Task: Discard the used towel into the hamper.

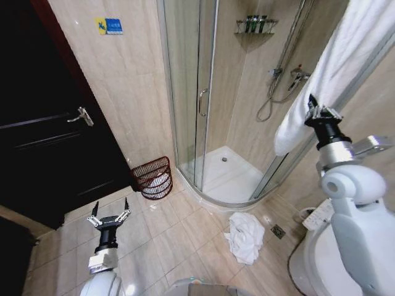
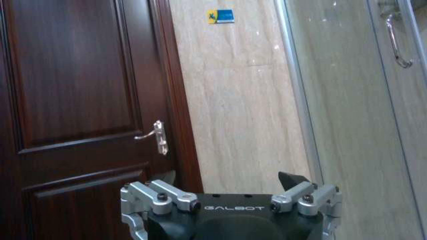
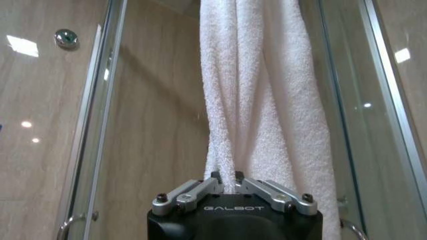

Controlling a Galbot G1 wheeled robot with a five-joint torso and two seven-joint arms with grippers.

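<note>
Between the closed fingers of the right pincer (image 3: 228, 181) sits a fold of the white towel (image 3: 257, 100), which hangs from above and drapes down past the pincer in front of the glass shower enclosure (image 1: 191, 92). That pincer is raised high on the robot's right side, its fingers pinched tight on the cloth.

Low on the left, the left pincer (image 1: 108, 216) hovers over the tiled floor (image 1: 166, 240) with its fingers spread wide and nothing between them. Ahead of it stand the dark wooden door (image 2: 73, 100) with its metal handle (image 2: 155, 136) and a beige wall.

Beyond the left pincer and somewhat toward the right one, the hamper (image 1: 152, 177) rests on the floor against the wall, just beside the shower's curved edge, with something white inside. Well below the right pincer, a second white towel (image 1: 244, 235) lies crumpled on the floor.
</note>
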